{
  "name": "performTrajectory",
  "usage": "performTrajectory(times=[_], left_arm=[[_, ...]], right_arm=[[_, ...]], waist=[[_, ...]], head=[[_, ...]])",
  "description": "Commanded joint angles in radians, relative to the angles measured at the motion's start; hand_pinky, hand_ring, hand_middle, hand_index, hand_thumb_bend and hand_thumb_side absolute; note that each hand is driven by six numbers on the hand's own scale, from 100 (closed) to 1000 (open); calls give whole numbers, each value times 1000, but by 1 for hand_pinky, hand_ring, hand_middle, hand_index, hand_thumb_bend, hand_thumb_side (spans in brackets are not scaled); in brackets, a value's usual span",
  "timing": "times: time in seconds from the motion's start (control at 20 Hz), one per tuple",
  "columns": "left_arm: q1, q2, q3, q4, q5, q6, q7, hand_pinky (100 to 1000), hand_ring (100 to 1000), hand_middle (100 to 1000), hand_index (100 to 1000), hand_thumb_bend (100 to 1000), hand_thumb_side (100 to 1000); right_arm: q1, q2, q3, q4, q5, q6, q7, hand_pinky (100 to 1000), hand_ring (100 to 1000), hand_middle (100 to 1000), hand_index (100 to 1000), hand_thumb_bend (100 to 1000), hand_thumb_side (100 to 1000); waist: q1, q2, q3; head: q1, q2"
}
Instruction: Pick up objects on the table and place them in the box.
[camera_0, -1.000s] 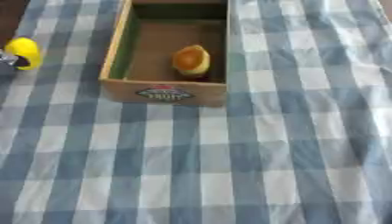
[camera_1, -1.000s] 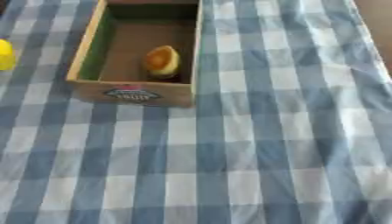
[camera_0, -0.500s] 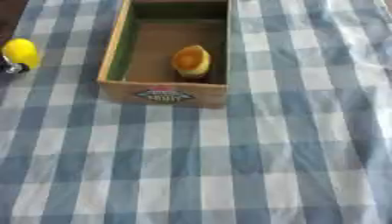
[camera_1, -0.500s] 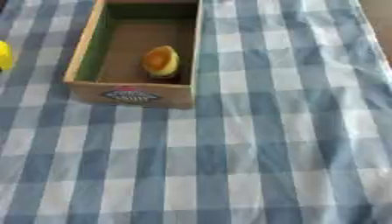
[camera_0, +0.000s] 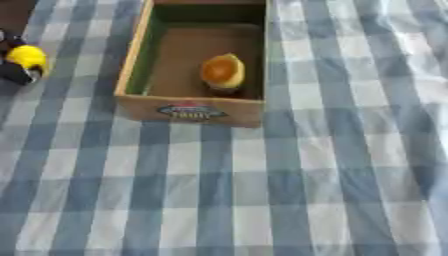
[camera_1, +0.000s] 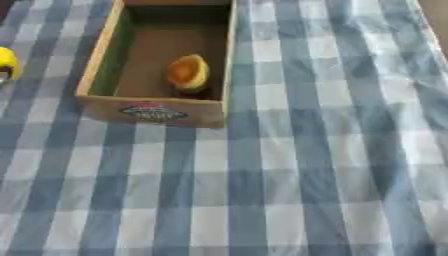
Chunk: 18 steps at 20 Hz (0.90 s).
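Rectangular wooden box (camera_0: 188, 107), labelled front, stands at twelve o'clock on blue-and-white checked cloth (camera_0: 262, 190). Rounded orange-yellow object (camera_0: 222, 71) lies inside, right side. At nine o'clock, left hand (camera_0: 12, 70), dark, touches a smooth yellow ball (camera_0: 26, 56); finger state cannot be determined.

Home-like dining table, blue checked tablecloth (camera_0: 289, 190), wooden fruit box (camera_0: 191, 109)

The box (camera_0: 192, 107) carries an oval label (camera_0: 192, 111) on its near wall; its lettering is too blurred to read.
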Motion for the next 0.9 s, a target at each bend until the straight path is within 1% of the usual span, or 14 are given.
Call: performTrajectory(times=[0.05, 0.1, 0.3, 0.4, 0.45, 0.55, 0.7, 0.9], left_arm=[[-20, 42, -15, -86, 6, -7, 24, 712, 669, 583, 637, 100, 100], [-19, 49, -25, -129, 5, -12, 18, 713, 668, 584, 639, 100, 100], [-33, 69, -85, -385, -21, -43, -41, 725, 671, 588, 646, 100, 100], [-51, 57, -126, -522, -32, -61, -88, 735, 676, 594, 653, 100, 100], [-61, 44, -145, -586, -33, -68, -115, 733, 676, 593, 652, 100, 100], [-78, 11, -177, -691, -22, -74, -163, 733, 676, 592, 649, 100, 100], [-103, -47, -222, -793, -4, -83, -222, 730, 675, 590, 645, 100, 100], [-125, -137, -281, -862, -3, -100, -283, 731, 676, 590, 643, 100, 100]], right_arm=[[-5, -20, -8, -17, -9, 2, -2, 770, 801, 563, 735, 100, 661], [-3, -22, -9, -17, -9, 1, -3, 770, 801, 563, 736, 100, 658], [2, -28, -11, -17, -9, -2, -7, 771, 801, 564, 737, 100, 650], [-1, -29, -7, -17, -11, -3, -5, 771, 800, 565, 737, 100, 637], [-3, -30, -5, -17, -12, -4, -4, 771, 800, 566, 737, 100, 645], [-5, -29, -2, -17, -14, -4, -2, 771, 800, 566, 738, 100, 630], [-6, -27, 0, -17, -17, -3, -1, 771, 799, 567, 738, 100, 624], [-8, -23, 0, -17, -18, -4, -4, 770, 798, 568, 738, 100, 616]], waist=[[-5, -32, 7], [-6, -36, 11], [-13, -57, 30], [-16, -71, 39], [-18, -78, 43], [-21, -91, 50], [-25, -106, 58], [-30, -118, 62]], head=[[-5, 6], [-8, 11], [-23, 34], [-25, 42], [-25, 45], [-26, 49], [-32, 55], [-43, 61]])
